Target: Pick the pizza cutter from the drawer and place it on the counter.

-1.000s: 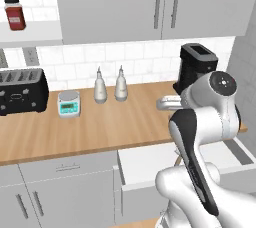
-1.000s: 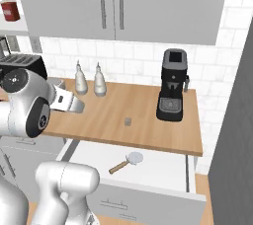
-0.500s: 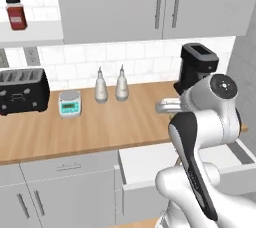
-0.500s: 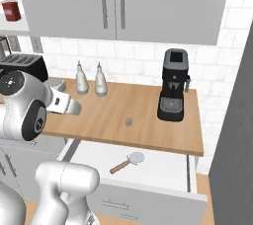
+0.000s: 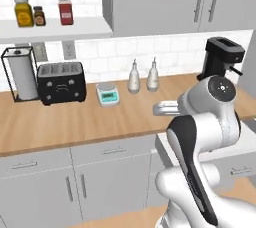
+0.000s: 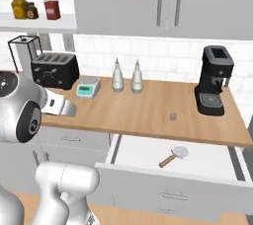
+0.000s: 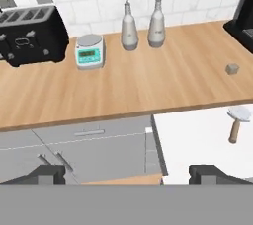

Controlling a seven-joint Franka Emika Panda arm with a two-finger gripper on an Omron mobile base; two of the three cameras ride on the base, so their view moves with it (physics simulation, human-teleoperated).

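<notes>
The drawer stands pulled out under the right end of the surface, white inside showing, and there lies the pizza cutter flat on the drawer floor, toward its back and about midway between its sides, round wheel nearer the surface edge and brown handle angled toward the drawer front. The gripper hangs in front of the cabinets, jaws spread wide with nothing between them, well apart from the cutter and off to its left. On the surface, a small grey lump sits near the front edge just above the drawer, a coffee machine stands at the right end, two bottles stand side by side by the back wall, a small scale sits left of them, and a black toaster further left. Up on the wall shelf three jars stand in a row.
</notes>
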